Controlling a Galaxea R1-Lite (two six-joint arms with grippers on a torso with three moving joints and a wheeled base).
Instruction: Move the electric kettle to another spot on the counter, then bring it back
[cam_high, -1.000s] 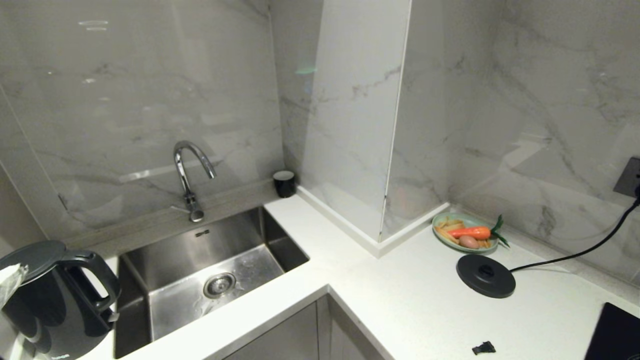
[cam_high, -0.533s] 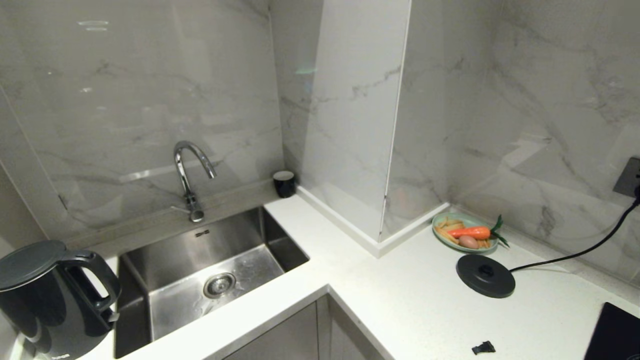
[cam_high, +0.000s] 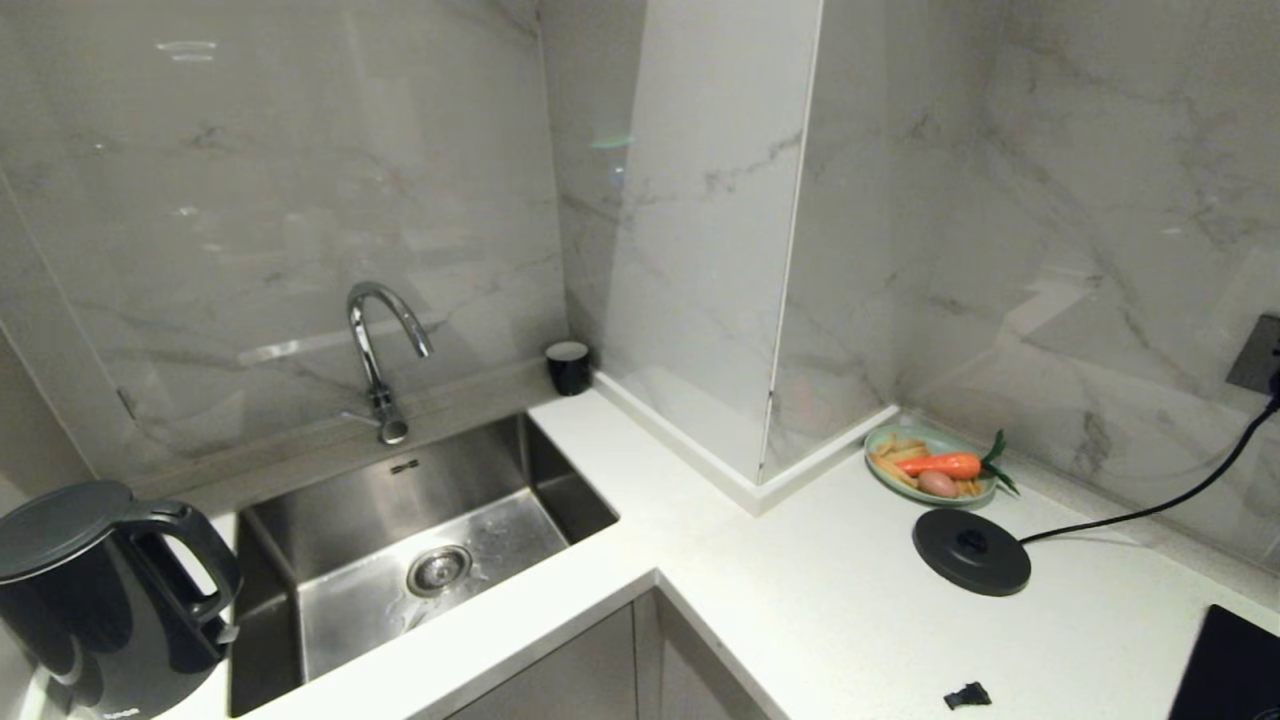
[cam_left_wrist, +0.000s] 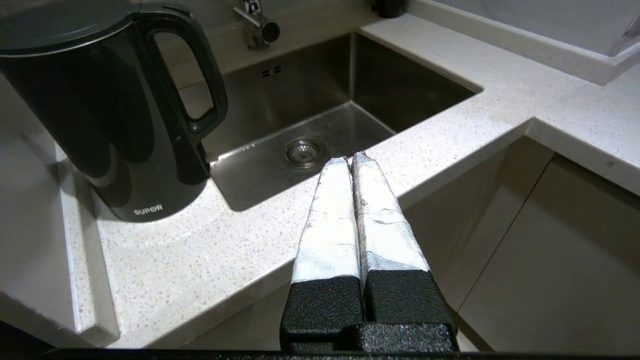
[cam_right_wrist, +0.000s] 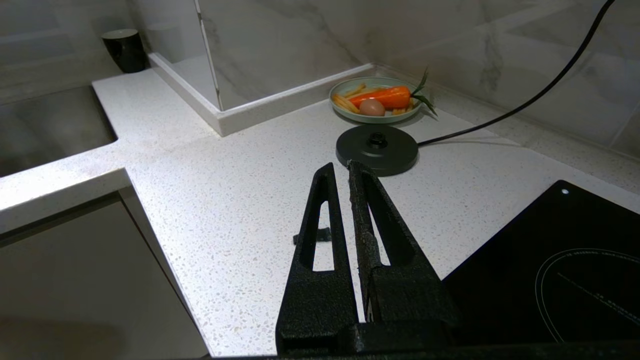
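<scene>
The black electric kettle stands upright on the white speckled counter left of the sink, its loop handle toward the basin. In the left wrist view the kettle is off to one side of my left gripper, well apart from it. That gripper is shut and empty, hanging before the counter's front edge. My right gripper is shut and empty above the counter, pointing at the round base disc. Neither gripper shows in the head view.
The steel sink with its faucet lies right of the kettle. A small black cup sits in the corner. A plate of vegetables, the corded base disc, a small black scrap and the cooktop are at right.
The left gripper's white tip, seen at the head view's left edge beside the kettle lid a second ago, has withdrawn out of that view. The kettle has stayed put.
</scene>
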